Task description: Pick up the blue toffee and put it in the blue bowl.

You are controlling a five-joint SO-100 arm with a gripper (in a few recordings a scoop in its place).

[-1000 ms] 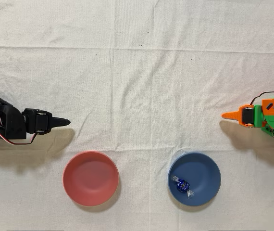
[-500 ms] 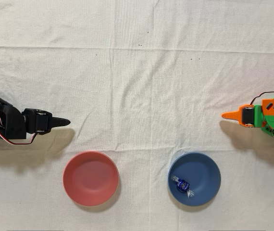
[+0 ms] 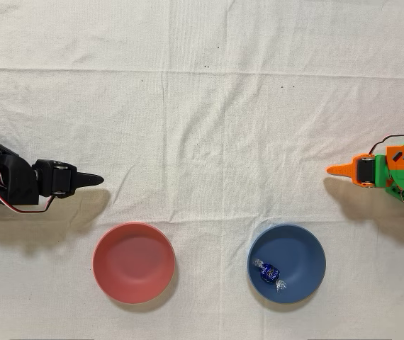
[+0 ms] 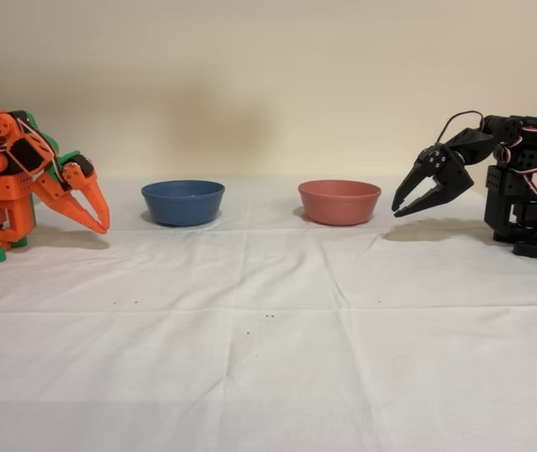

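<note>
The blue toffee lies diagonally inside the blue bowl.

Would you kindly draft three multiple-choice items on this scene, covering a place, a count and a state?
1. Where is the tiny foil-wrapped blue toffee?
A. on the cloth
B. in the round matte dark-blue bowl
C. in the pinkish-red bowl

2. How many bowls stand on the white cloth?
A. one
B. two
C. three

3. What does the orange gripper hold?
A. nothing
B. the toffee
C. a bowl

Answers: 1 B, overhead view shows it inside; 2 B, one blue, one pinkish-red; 3 A, it sits apart from both bowls.
</note>
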